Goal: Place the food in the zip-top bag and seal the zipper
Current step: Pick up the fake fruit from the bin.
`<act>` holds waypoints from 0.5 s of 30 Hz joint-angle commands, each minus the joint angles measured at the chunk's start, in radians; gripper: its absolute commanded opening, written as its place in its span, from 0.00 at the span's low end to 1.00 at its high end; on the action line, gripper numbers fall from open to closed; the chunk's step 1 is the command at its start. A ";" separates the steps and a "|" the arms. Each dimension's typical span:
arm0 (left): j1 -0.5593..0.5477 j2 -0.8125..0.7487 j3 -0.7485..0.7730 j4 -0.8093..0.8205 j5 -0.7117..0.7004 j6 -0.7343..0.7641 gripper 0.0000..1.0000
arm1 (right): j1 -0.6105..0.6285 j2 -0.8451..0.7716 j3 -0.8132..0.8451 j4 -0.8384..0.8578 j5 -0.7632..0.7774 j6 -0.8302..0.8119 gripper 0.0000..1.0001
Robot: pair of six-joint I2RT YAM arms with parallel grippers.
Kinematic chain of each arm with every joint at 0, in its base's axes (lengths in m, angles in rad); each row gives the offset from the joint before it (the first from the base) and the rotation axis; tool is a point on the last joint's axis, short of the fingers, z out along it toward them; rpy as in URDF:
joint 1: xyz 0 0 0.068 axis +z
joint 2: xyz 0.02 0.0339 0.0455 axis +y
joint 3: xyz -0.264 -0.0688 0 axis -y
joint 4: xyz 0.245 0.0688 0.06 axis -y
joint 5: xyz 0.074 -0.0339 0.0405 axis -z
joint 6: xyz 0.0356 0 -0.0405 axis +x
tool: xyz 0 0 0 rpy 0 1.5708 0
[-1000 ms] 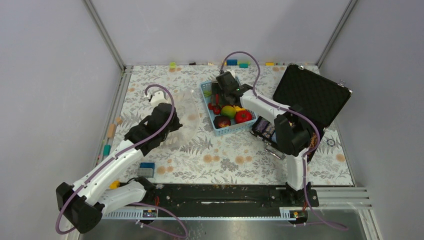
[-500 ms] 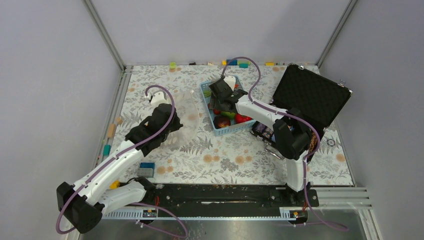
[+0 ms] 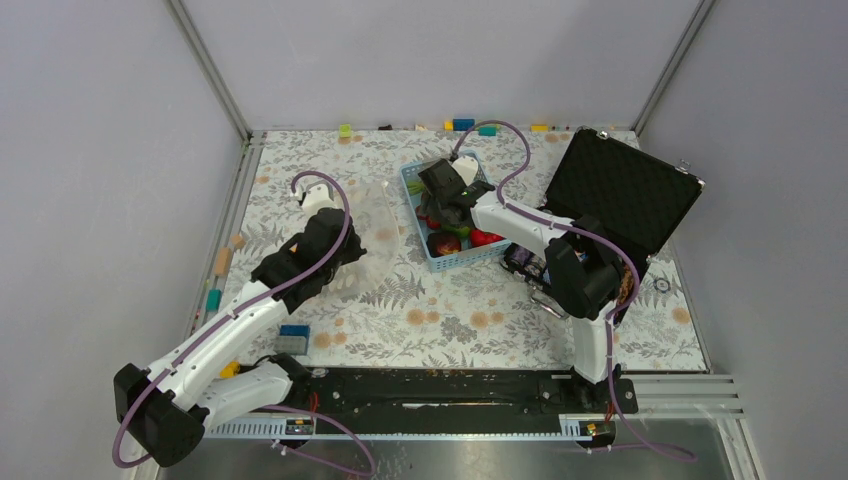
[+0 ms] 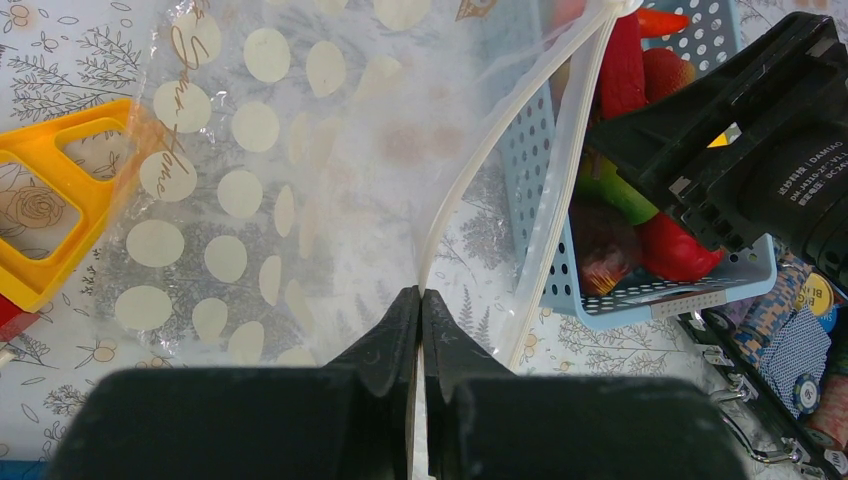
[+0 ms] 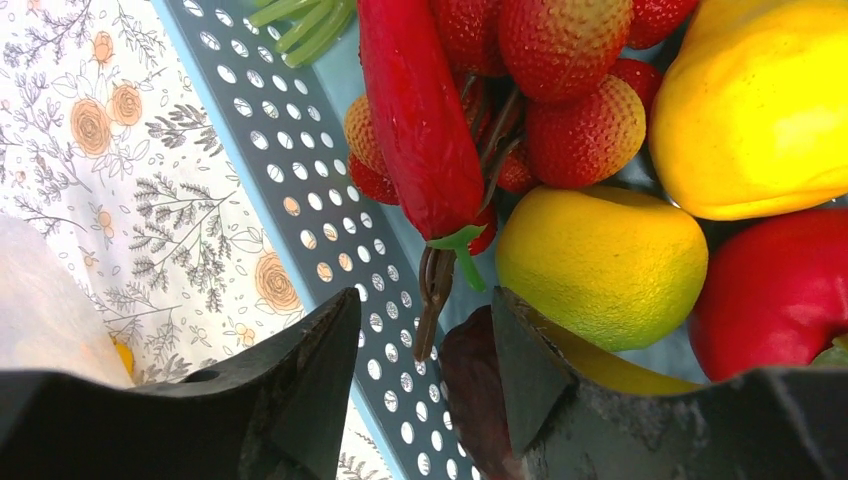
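The zip-top bag [image 3: 376, 226], clear with white dots [image 4: 250, 130], lies left of the blue basket [image 3: 466, 262]. My left gripper [image 4: 421, 296] is shut on one whitish zipper [image 4: 470, 170] strip; the other strip hangs apart towards the basket. My left gripper [image 3: 348, 252] sits at the bag's near edge. The food lies in the basket: a red chili [image 5: 415, 120], strawberries [image 5: 570, 60], a yellow-green fruit [image 5: 600, 255], a yellow piece [image 5: 760, 110] and a dark red piece [image 5: 480, 390]. My right gripper [image 5: 424, 295] [image 3: 447, 205] is open, straddling the basket's left wall, one finger against the dark red piece.
An open black case [image 3: 620, 195] stands right of the basket, with chip stacks [image 3: 525, 258] at its near side. Small blocks [image 3: 463, 125] line the back edge and the left edge [image 3: 221, 262]. A blue block [image 3: 293, 338] sits near the front. A yellow plastic piece [image 4: 50, 200] lies under the bag.
My right gripper has shifted over the basket towards its left wall, covering most of the fruit, and its jaws have narrowed. The left arm and bag have not moved.
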 commanded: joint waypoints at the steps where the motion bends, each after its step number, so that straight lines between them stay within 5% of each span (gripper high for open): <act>1: 0.004 -0.026 -0.007 0.047 -0.001 -0.008 0.00 | 0.000 0.021 0.021 0.017 0.026 0.061 0.57; 8: 0.004 -0.031 -0.008 0.046 0.000 -0.010 0.00 | -0.003 0.044 0.010 0.024 0.050 0.096 0.52; 15: 0.004 -0.025 -0.007 0.052 0.006 0.003 0.00 | -0.014 0.044 -0.025 0.079 0.077 0.119 0.37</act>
